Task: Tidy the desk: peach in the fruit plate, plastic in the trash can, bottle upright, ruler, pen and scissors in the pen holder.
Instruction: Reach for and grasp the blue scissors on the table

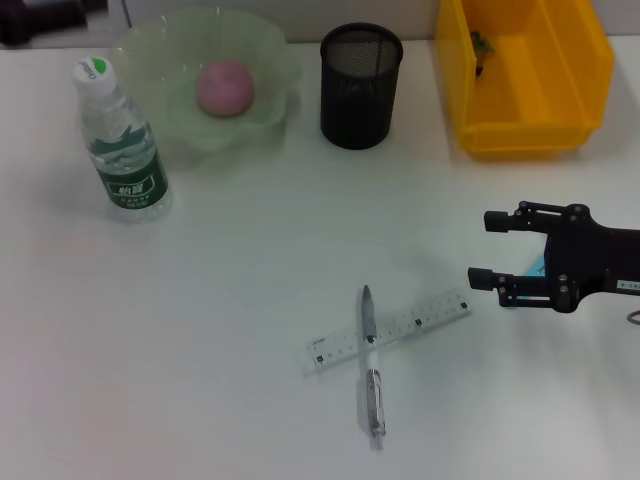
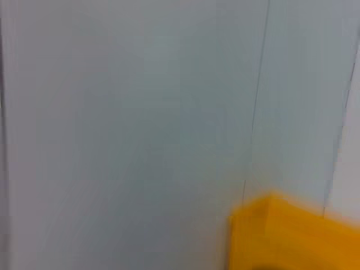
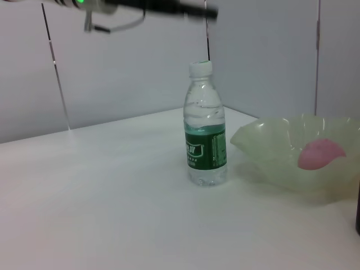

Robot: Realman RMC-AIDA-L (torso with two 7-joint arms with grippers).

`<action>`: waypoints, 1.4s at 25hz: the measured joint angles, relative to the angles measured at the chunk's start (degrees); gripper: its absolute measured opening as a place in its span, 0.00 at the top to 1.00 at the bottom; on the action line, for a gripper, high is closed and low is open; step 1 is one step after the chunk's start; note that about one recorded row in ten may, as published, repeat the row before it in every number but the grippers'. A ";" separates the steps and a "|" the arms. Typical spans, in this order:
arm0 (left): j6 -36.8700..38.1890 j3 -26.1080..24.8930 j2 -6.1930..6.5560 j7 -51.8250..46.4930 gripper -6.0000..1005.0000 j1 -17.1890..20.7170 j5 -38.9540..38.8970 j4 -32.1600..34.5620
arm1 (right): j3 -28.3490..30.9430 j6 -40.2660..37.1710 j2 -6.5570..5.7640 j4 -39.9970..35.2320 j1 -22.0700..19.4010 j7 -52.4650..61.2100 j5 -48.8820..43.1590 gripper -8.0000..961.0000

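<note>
We see the right hand [image 1: 487, 249] hanging wide open and empty over the counter [image 1: 200, 330], near the ruler [image 1: 390, 331] and pen [image 1: 371, 365].

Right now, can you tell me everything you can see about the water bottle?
The bottle is clear, see-through plastic with a white cap and a dark green label wrapped around its middle. It stands upright on the white desk, near the robot's left side, right beside the pale green fruit plate; whether the two touch is hard to tell. The right wrist view shows it is ribbed above the label. Nothing is holding it.
</note>
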 joint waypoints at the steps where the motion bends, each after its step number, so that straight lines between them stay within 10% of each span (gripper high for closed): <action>1: 0.00 0.00 0.00 0.00 0.17 0.00 0.00 0.00 | 0.00 0.00 0.00 0.00 0.00 0.00 0.00 0.21; 5: 12.61 0.32 0.70 1.21 0.17 1.57 -13.41 -5.32 | 0.80 0.00 0.00 -0.05 0.25 0.09 0.00 0.21; 13: 22.06 1.67 0.45 11.42 0.17 1.74 -13.80 -19.59 | 1.46 -0.54 -0.10 -0.31 1.23 1.52 0.05 0.21; 17: 22.06 1.67 0.45 11.42 0.17 1.74 -13.80 -19.59 | 1.49 -0.77 -0.49 -0.57 2.12 3.47 0.09 0.21; 21: 18.34 3.56 -1.56 39.13 0.17 3.23 -1.42 -35.29 | 1.49 -1.19 -0.83 -1.46 2.75 5.77 0.09 0.21; 35: 10.72 3.65 -2.85 44.17 0.17 2.44 4.48 -39.12 | 0.77 -11.19 -3.25 -21.97 8.93 34.83 -13.16 0.21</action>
